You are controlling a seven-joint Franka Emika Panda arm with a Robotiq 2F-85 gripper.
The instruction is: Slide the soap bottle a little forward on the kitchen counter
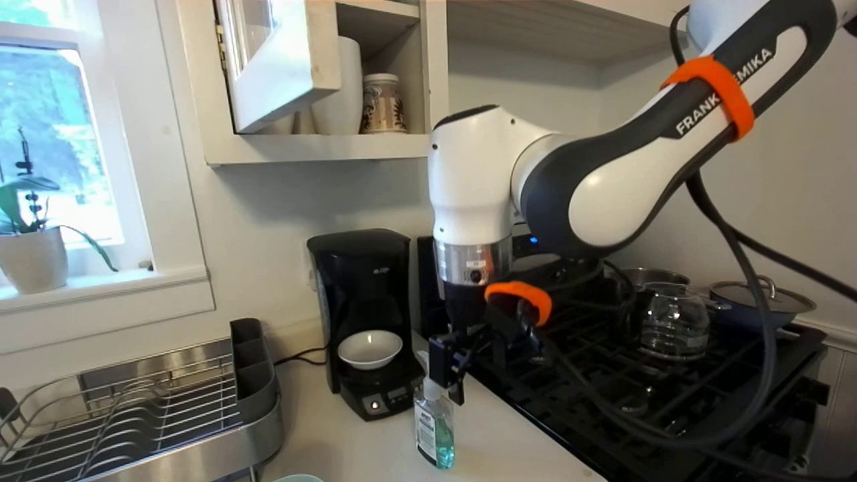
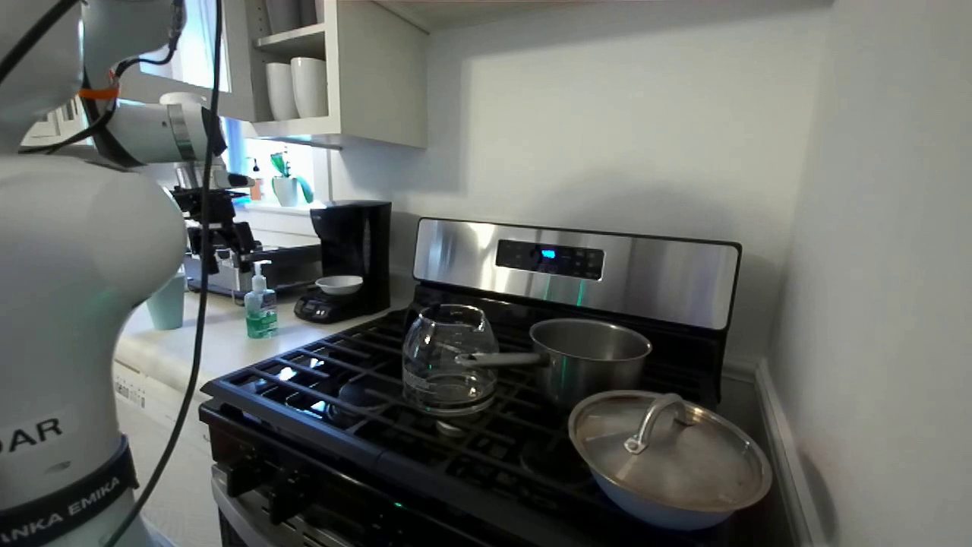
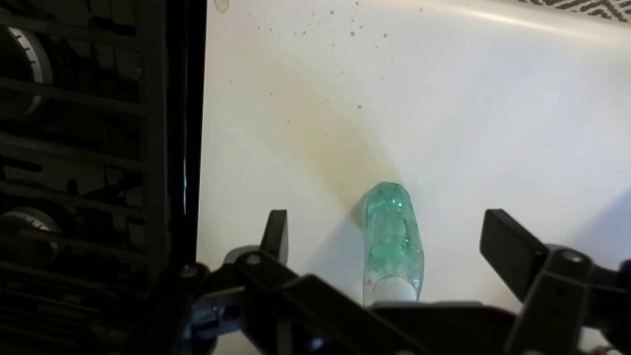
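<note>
The soap bottle point(image 1: 434, 434) is a slim see-through bottle of teal-green liquid with a pale pump top. It stands upright on the white kitchen counter point(image 1: 515, 442), in front of the coffee maker, and shows in both exterior views point(image 2: 260, 313). My gripper point(image 1: 452, 381) points down at the height of the pump top. In the wrist view my gripper point(image 3: 387, 236) is open. The soap bottle point(image 3: 393, 236) shows between the two fingers, with a gap on each side. The gripper body hides the pump head there.
The black coffee maker point(image 1: 361, 268) with a white bowl point(image 1: 370, 349) stands behind the bottle. The stove point(image 2: 357, 410) with a glass carafe point(image 2: 448, 365) and pots borders the counter. A dish rack point(image 1: 261, 428) and a teal cup point(image 2: 167, 304) stand on the bottle's other side.
</note>
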